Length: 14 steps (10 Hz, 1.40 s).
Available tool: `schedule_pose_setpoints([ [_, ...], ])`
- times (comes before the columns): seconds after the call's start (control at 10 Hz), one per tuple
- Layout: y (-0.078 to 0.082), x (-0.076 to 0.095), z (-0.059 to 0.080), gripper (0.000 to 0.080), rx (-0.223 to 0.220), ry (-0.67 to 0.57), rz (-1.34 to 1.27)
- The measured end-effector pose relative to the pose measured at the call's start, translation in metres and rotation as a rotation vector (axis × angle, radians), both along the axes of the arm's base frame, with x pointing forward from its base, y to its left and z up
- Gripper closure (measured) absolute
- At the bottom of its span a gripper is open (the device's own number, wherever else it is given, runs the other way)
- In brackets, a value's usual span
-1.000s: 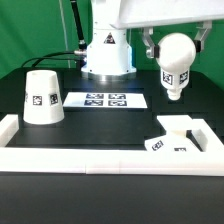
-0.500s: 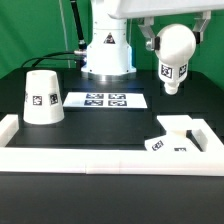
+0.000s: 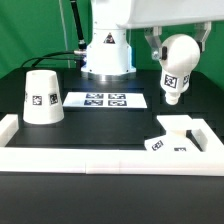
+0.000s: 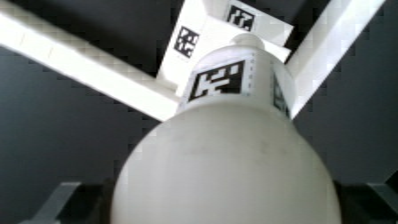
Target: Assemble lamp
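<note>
Exterior view, read from left to right. At centre left the lamp's cone shade (image 3: 42, 97) stands on the black desk (image 3: 100, 130), narrow end up, a square tag on its side. Just right of it the marker board (image 3: 105, 100) lies flat, and behind that, at upper centre, rises the arm's white pedestal (image 3: 107, 52). At upper right the pincer (image 3: 177, 45) is closed around the ball bulb (image 3: 177, 62), one finger on each side. The bulb hangs clear of the desk with its tagged stem pointing down and leaning slightly. Below it, at lower right, the flat base plate (image 3: 178, 135) rests near the corner of the white rim (image 3: 90, 155). The wrist view looks down the length of the bulb (image 4: 222, 150) toward the base plate (image 4: 205, 22).

The likely trouble is the grip. Two fingers on a smooth round ball may let it roll or slip, and the lean could carry the stem wide of its seat. The base plate lies loose, so a crooked push might slide it against the rim.

The desk is matt black and bare apart from these parts. Cables trail at upper left, and a green wall closes the background.
</note>
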State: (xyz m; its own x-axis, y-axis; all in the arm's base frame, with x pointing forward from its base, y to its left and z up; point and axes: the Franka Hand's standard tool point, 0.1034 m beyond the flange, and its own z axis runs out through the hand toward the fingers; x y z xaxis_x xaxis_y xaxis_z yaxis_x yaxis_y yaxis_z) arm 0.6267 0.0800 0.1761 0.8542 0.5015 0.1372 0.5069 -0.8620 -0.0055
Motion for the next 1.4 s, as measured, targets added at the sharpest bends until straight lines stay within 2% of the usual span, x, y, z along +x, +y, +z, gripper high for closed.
schedule_pose_setpoints([
  [0.5, 0.001, 0.001, -0.005, 0.022, 0.005, 0.002, -0.014],
  [0.9, -0.002, 0.014, -0.003, 0.022, 0.005, -0.071, 0.003],
  [1.4, -0.006, 0.016, -0.006, 0.022, 0.005, -0.125, -0.003],
])
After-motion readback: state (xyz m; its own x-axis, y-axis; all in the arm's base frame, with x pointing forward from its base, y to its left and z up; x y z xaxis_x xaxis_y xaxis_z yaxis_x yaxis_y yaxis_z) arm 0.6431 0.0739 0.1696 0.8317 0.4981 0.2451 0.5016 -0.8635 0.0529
